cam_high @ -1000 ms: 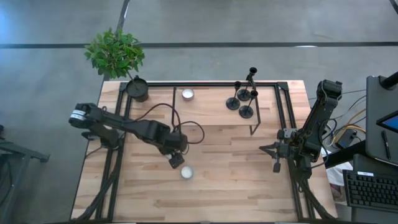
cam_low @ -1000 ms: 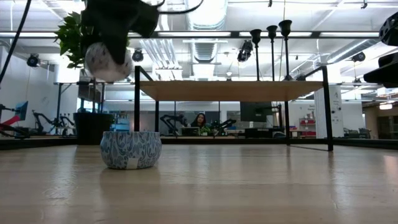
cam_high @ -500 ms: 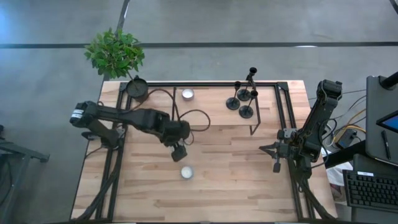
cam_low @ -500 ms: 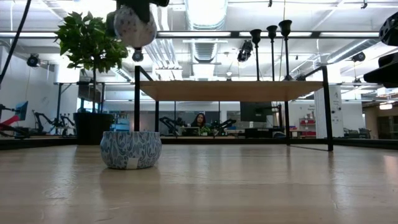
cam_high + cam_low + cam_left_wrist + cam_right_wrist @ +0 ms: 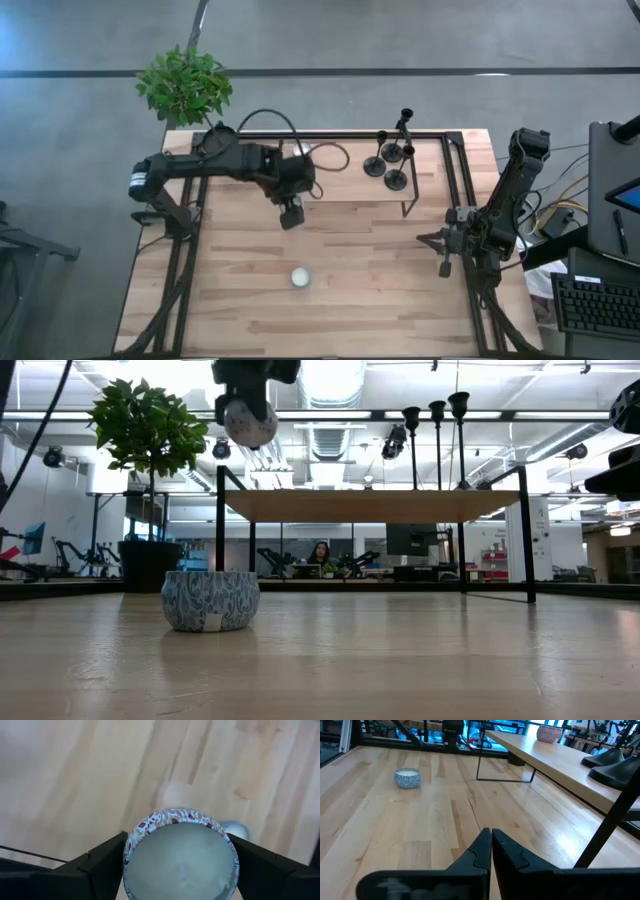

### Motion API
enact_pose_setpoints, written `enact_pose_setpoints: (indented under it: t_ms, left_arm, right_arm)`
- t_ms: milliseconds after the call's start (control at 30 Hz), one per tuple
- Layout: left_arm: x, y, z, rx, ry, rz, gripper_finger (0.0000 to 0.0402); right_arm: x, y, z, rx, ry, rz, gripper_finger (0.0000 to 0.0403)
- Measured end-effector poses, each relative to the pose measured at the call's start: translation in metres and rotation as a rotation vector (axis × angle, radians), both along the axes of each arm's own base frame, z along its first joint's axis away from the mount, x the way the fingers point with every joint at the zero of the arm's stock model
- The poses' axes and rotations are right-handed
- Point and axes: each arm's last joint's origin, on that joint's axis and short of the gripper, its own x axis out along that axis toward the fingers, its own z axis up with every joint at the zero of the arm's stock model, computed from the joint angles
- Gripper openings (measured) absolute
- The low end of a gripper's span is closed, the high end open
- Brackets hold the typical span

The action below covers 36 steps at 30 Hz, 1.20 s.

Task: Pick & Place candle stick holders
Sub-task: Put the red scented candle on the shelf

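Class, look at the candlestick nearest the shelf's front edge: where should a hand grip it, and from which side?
Pinch the candlestick by its thin stem, just above the disc base, probably coming level from the open front of the shelf; it stands upright, and its cup top is small.

A wooden table (image 5: 350,290) carries one tealight (image 5: 299,277) and a raised shelf (image 5: 340,175).

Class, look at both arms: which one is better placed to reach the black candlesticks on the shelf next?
Probably the right. Its gripper is shut and empty, on the candlesticks' side of the table. The left gripper is farther off and already holds a candle, so it is busy.
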Motion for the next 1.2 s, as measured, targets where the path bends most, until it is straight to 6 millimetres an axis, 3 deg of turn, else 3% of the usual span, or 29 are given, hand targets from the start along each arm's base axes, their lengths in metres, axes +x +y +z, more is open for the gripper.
enact_pose_setpoints:
  t_ms: [400,767,1200]
  left_arm:
    - [-0.003,0.045,-0.002,0.049,0.017,-0.050,0.0310]
    - [-0.004,0.071,-0.001,0.110,-0.023,-0.083,0.0310]
    - [0.021,0.096,-0.014,0.111,0.087,-0.104,0.0310]
  right_arm:
    - [0.000,0.000,0.000,0.000,0.000,0.000,0.0008]
    - [0.000,0.000,0.000,0.000,0.000,0.000,0.0008]
    - [0.000,0.000,0.000,0.000,0.000,0.000,0.0008]
